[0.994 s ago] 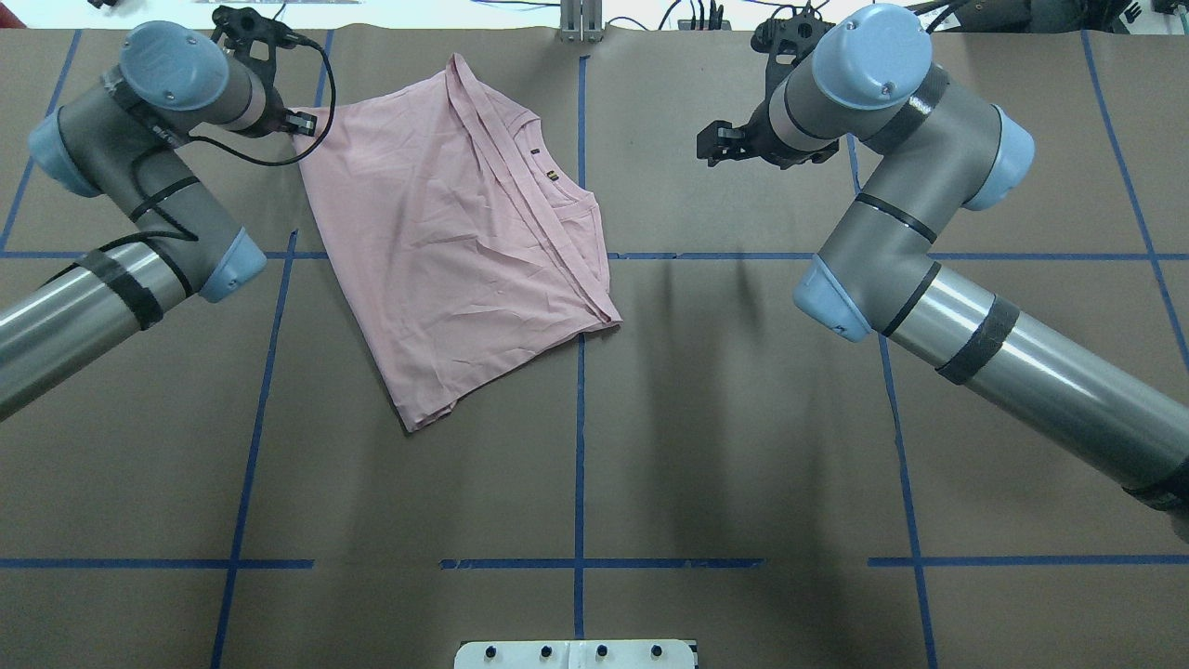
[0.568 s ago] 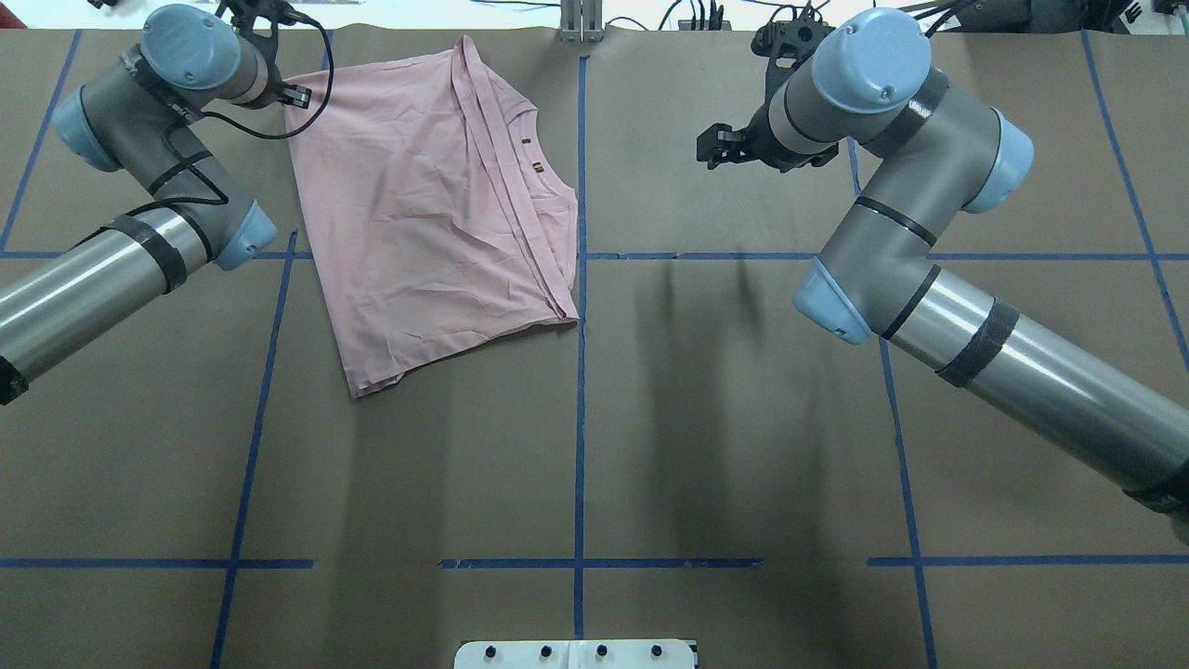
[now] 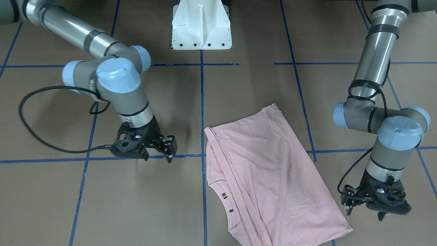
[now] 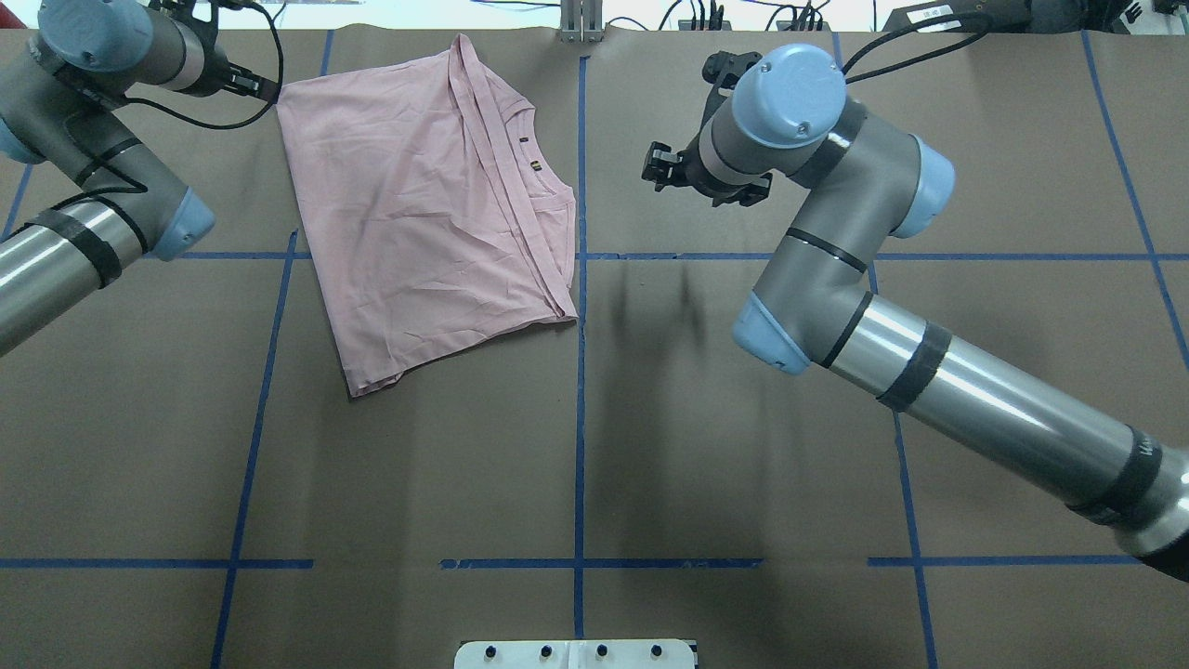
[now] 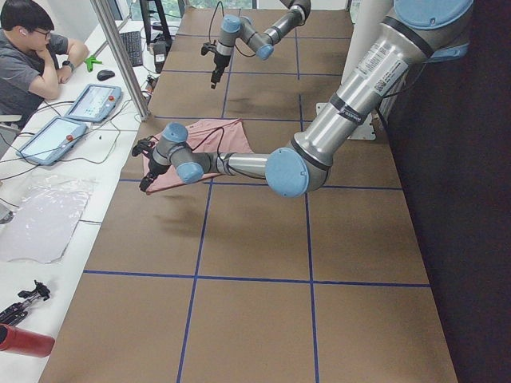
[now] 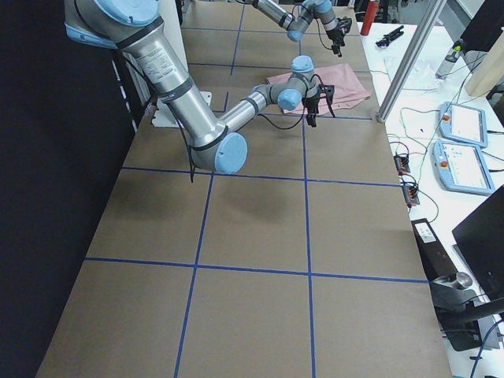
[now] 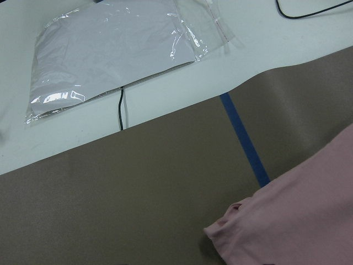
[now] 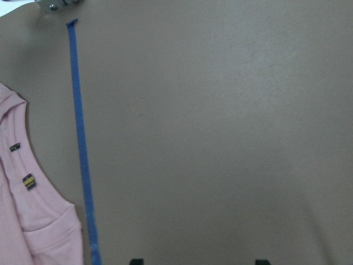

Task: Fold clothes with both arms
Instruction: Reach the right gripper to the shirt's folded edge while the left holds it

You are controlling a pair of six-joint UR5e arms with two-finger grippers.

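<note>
Shirt (image 4: 418, 214) is lying part-folded at the desk's (image 4: 743, 418) far edge. Left claw (image 3: 364, 213) is hanging open beside its corner. Right claw (image 4: 656, 167) is hovering open near the collar, probably lining up the next fold.

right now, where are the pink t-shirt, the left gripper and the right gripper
pink T-shirt (image 4: 418, 223), overhead view, middle of the folded body
left gripper (image 3: 364, 212), front-facing view, between its fingertips
right gripper (image 3: 169, 150), front-facing view, between its fingertips

One pink T-shirt (image 4: 418, 204), two arms, left arm (image 4: 56, 269) and right arm (image 4: 975, 409), one white pedestal (image 3: 201, 27), one person (image 5: 32, 64).
</note>
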